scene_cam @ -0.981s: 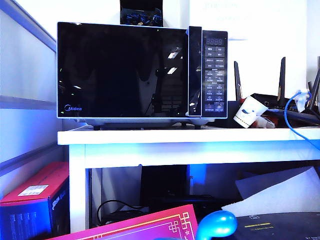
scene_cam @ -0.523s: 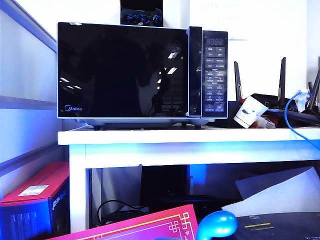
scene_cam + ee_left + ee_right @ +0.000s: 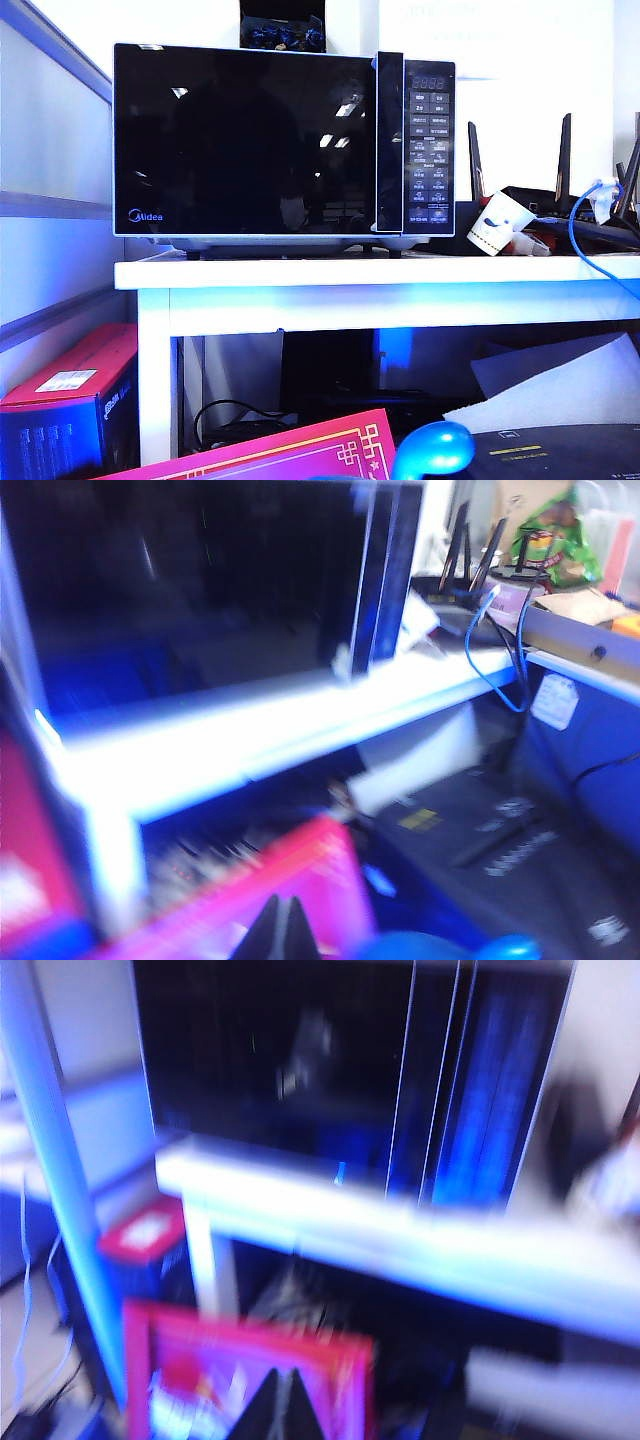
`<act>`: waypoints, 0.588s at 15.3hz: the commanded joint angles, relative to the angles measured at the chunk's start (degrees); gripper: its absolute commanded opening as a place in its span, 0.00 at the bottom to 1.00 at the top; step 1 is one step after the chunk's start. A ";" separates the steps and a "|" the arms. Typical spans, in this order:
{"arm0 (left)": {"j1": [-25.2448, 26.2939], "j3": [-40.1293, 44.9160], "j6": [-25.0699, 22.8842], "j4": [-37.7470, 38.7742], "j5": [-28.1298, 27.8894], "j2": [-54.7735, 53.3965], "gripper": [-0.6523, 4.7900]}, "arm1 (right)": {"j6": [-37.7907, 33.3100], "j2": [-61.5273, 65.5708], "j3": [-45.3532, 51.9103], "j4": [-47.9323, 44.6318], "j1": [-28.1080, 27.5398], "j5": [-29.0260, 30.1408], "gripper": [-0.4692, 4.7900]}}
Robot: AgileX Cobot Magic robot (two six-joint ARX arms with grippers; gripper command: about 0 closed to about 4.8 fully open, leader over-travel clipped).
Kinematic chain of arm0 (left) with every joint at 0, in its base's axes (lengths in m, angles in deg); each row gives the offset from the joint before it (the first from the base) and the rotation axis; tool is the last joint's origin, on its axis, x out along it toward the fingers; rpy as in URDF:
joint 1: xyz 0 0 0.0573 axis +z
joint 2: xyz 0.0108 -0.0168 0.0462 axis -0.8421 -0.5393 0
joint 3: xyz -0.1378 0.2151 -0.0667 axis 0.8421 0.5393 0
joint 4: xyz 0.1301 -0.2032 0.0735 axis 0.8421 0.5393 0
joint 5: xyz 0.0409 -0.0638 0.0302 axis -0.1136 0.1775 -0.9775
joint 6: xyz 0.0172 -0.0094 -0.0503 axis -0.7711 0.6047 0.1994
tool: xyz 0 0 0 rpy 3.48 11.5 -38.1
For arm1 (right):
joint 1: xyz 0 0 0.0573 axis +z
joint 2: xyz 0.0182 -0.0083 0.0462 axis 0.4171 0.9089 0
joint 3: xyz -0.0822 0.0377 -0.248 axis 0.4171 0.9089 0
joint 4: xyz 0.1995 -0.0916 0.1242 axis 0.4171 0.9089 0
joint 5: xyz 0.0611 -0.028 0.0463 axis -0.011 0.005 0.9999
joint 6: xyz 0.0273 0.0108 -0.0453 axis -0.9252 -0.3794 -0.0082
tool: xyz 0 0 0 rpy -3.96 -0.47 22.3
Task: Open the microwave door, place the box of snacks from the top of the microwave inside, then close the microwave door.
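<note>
Two grippers, left gripper (image 3: 281,932) and right gripper (image 3: 282,1403), hang low before the counter (image 3: 380,272), jaws pressed together, nothing held. The microwave (image 3: 284,145) sits there, microwave door (image 3: 245,142) shut. The snack box is on top of the microwave.

The exterior view looks level and straight at the microwave (image 3: 285,140) on the worktop (image 3: 380,272). Both wrist views, blurred, look from lower down toward the same microwave, each from its own side.

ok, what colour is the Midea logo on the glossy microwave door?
Blue, on the glossy black glass microwave door at lower left; clearest in the exterior view.
</note>
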 commanded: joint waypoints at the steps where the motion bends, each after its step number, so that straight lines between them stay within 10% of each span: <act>1: 0.07 8.17 4.66 -6.47 -0.09 0.13 0.11 | -3.13 -2.82 6.88 -3.34 0.26 0.17 0.09; 5: 0.07 17.22 -5.79 -10.99 1.75 0.20 0.11 | -4.07 -6.91 14.10 -3.10 0.22 -0.11 0.09; 9: 0.07 23.54 -5.97 -12.07 1.55 0.24 0.11 | -6.93 -6.97 18.73 1.16 0.24 -0.24 0.09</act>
